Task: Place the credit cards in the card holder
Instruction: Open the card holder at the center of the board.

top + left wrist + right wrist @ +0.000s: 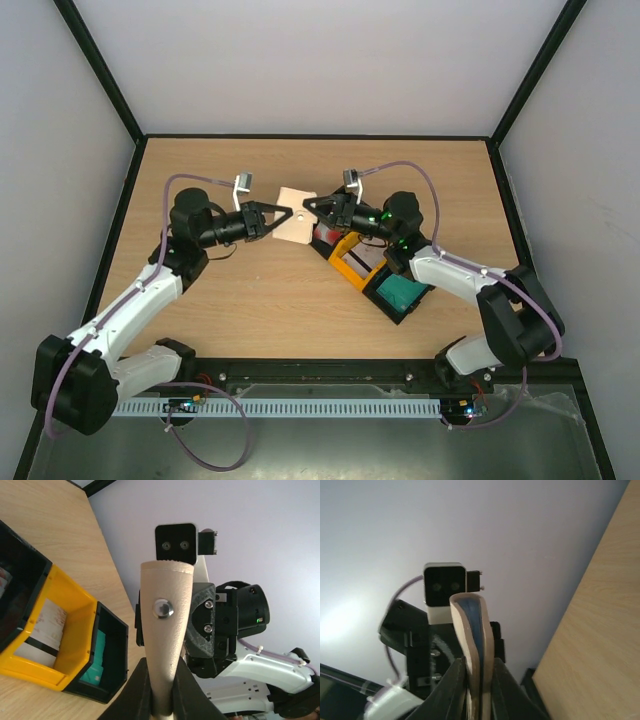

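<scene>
The beige card holder (294,228) hangs above the table's middle, held from both sides. My left gripper (283,219) is shut on its left edge, and my right gripper (309,206) is shut on its right edge. In the left wrist view the card holder (165,645) rises out of the left gripper (161,700), its snap button showing. In the right wrist view the card holder (472,630) stands edge-on in the right gripper (479,695), bowed slightly open with blue lining. The credit cards lie in the tray: a teal card (400,293), a whitish striped card (42,632) and a red-and-white card (326,236).
A black-and-yellow three-compartment tray (352,268) lies slantwise under the right arm, right of the table's centre; its yellow wall (75,630) shows in the left wrist view. Grey walls close in the table at the back and sides.
</scene>
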You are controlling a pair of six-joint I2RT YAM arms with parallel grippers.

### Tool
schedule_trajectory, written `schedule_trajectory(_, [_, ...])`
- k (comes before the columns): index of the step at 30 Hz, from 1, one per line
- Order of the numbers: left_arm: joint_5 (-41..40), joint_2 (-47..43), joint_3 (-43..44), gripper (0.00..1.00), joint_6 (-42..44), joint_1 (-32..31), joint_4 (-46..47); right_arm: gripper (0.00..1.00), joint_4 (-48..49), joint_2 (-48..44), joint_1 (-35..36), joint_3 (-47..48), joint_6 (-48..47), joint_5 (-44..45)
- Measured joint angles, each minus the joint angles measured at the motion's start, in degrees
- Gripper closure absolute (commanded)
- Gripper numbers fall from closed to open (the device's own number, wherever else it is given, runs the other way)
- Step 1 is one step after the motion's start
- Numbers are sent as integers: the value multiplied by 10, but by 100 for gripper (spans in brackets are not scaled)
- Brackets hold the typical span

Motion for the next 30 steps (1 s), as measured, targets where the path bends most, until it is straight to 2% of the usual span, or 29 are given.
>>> schedule_trajectory(3, [-9,0,7,97,17,-5,-26,49,-53,-2,2,11,-40,10])
schedule_trajectory(4, [-14,0,9,97,27,-8,-42,43,-89,-5,4,19,-67,19])
schedule_trajectory(8, [-68,0,20,97,75,-13,-119,32,-271,-29,15,60,-189,106])
schedule_trajectory(12, [-146,10,35,97,132,-13,-200,32,-435,-34,35,120,-283,222])
schedule_trajectory(18, [-215,36,37,97,186,-15,-261,39,-564,2,108,190,-353,335])
schedule_trajectory(23, [-236,41,37,97,207,-19,-275,41,-625,56,149,222,-388,369])
schedule_trajectory(30, [-240,41,34,97,216,-20,-277,43,-660,83,153,233,-410,365])
